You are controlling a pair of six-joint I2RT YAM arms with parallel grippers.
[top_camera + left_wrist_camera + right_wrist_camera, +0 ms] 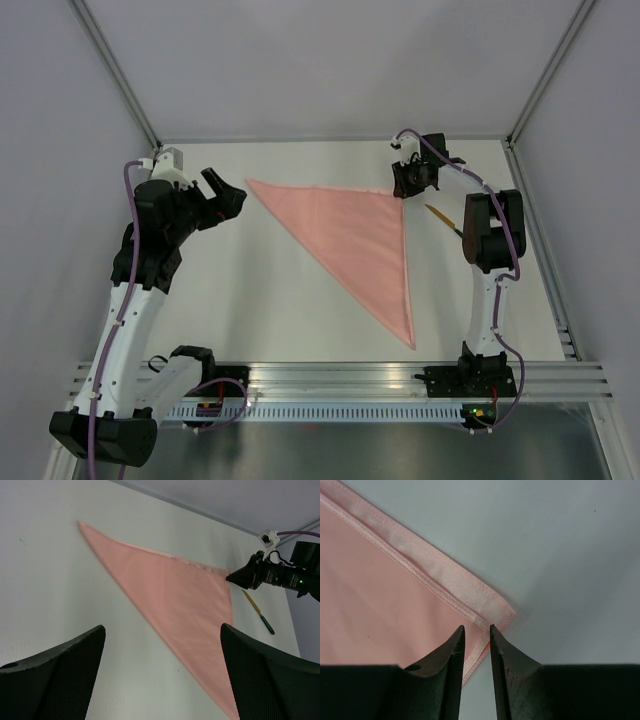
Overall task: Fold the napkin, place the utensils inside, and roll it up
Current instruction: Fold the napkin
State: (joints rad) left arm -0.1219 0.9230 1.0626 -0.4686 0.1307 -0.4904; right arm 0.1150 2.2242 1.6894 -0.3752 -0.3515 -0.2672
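The napkin (350,235) lies flat on the white table, folded into a pale pink triangle. It also shows in the left wrist view (175,595). My right gripper (405,187) hangs over its far right corner (490,612); the jaws stand a narrow gap apart with the flat hem showing between them (476,626). The knife (443,218), with a yellowish blade and a dark handle, lies just right of that corner, partly behind my right arm. It also shows in the left wrist view (258,611). My left gripper (228,195) is wide open and empty (162,626), left of the napkin's far left corner.
The table's back wall edge (330,140) runs just behind both grippers. Grey side walls close in left and right. The metal rail (330,378) with the arm bases lines the near edge, just below the napkin's near tip.
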